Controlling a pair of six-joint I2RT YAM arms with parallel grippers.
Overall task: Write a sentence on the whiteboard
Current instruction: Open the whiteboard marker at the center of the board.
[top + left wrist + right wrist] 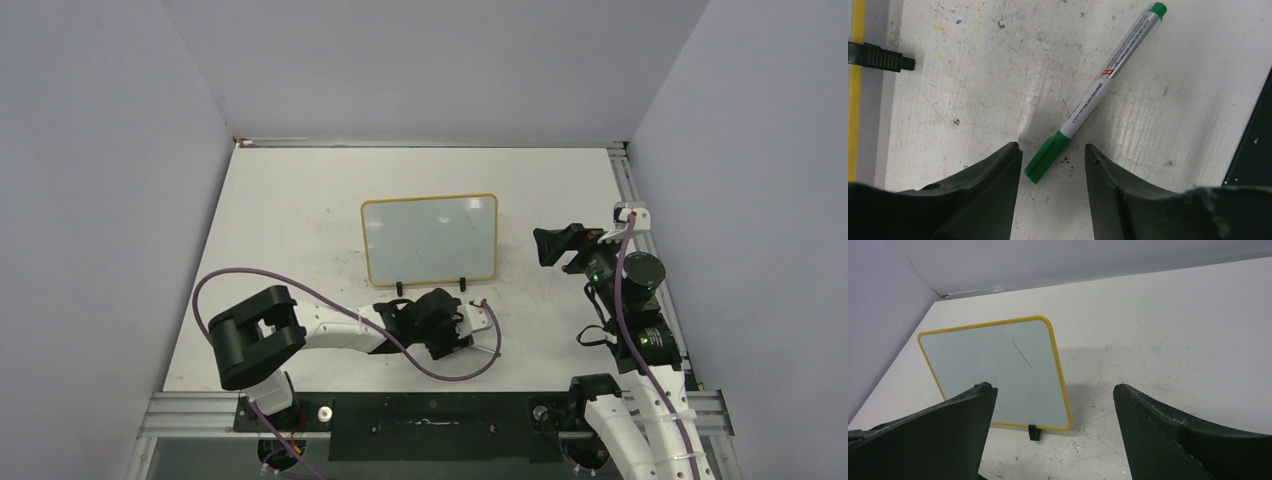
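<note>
The whiteboard (430, 238) stands upright on two black clip feet mid-table, with a yellow frame. No green words show on it, only one thin dark stroke (1021, 353). It also fills the left of the right wrist view (993, 370). A silver marker (1103, 80) with a green cap (1045, 157) lies flat on the table. My left gripper (1052, 147) is open just above the table, and the cap end lies between its fingertips, untouched. The left gripper (465, 325) sits in front of the board. My right gripper (550, 245) is open and empty to the right of the board, facing it (1054, 386).
One black clip foot (878, 57) and the board's yellow edge (855, 100) lie left of the left gripper. A purple cable (450, 372) loops above the table along the left arm. The black front rail (1253, 140) is along the table's front edge.
</note>
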